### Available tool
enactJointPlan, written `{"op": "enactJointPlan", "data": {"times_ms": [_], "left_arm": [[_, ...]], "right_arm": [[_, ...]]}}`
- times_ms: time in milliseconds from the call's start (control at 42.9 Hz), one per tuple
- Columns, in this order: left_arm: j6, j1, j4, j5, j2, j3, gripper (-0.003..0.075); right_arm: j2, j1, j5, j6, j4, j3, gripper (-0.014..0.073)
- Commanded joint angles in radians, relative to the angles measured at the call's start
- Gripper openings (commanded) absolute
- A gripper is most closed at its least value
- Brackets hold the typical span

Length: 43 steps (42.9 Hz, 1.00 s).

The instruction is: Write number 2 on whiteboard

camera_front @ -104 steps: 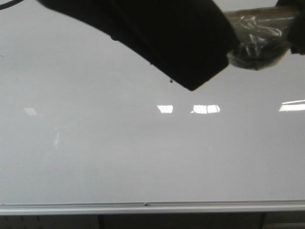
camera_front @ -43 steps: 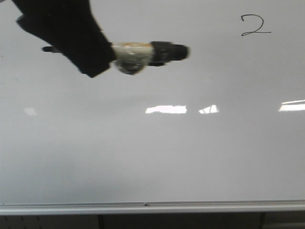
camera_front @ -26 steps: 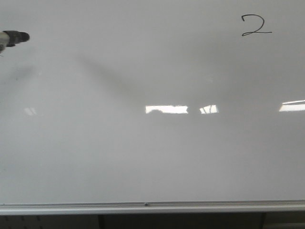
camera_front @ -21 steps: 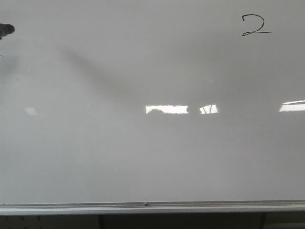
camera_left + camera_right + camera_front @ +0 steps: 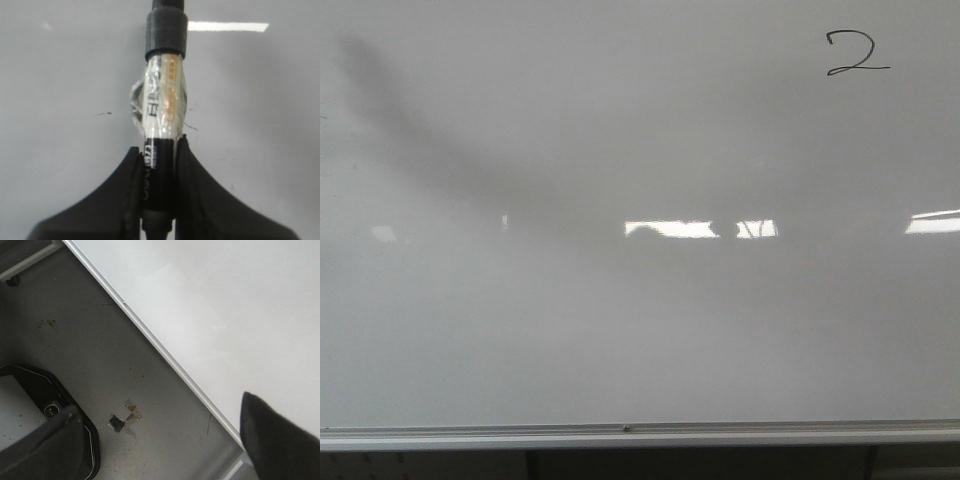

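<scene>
Fingers of the left gripper (image 5: 159, 150) clamp a black-capped white marker (image 5: 162, 100); any slip could smear the glossy grey-white whiteboard (image 5: 260, 100) beyond them.

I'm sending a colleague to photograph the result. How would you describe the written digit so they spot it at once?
Start with the whiteboard, a glossy grey-white surface filling the front view above a silver rail. Look to its upper right corner for the number 2, small and drawn in thin black line with a curled top and long flat base. Unlike the bright white reflections lower down, it is dark ink.
</scene>
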Motion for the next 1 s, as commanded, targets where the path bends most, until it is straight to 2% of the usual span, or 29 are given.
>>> {"op": "enactJointPlan", "data": {"times_ms": [0, 257, 630, 747, 933, 980], "left_arm": [[-0.011, 0.001, -0.011, -0.192, 0.032, -0.024, -0.0020], [-0.052, 0.001, -0.011, -0.286, 0.086, -0.028, -0.0020], [-0.052, 0.001, -0.011, -0.273, 0.111, -0.028, -0.0011], [-0.052, 0.001, -0.011, -0.245, 0.116, -0.028, 0.0079], [-0.052, 0.001, -0.011, -0.243, 0.116, -0.028, 0.0373], [-0.052, 0.001, -0.011, -0.243, 0.116, -0.028, 0.0414]], "right_arm": [[-0.009, -0.005, -0.062, -0.002, 0.000, -0.034, 0.0650], [-0.009, -0.005, -0.064, -0.002, 0.000, -0.034, 0.0650], [-0.009, -0.005, -0.069, -0.002, 0.000, -0.034, 0.0650], [-0.009, -0.005, -0.069, -0.002, 0.000, -0.034, 0.0650], [-0.009, -0.005, -0.067, -0.002, 0.000, -0.034, 0.0650], [-0.009, -0.005, -0.066, -0.002, 0.000, -0.034, 0.0650]]}}
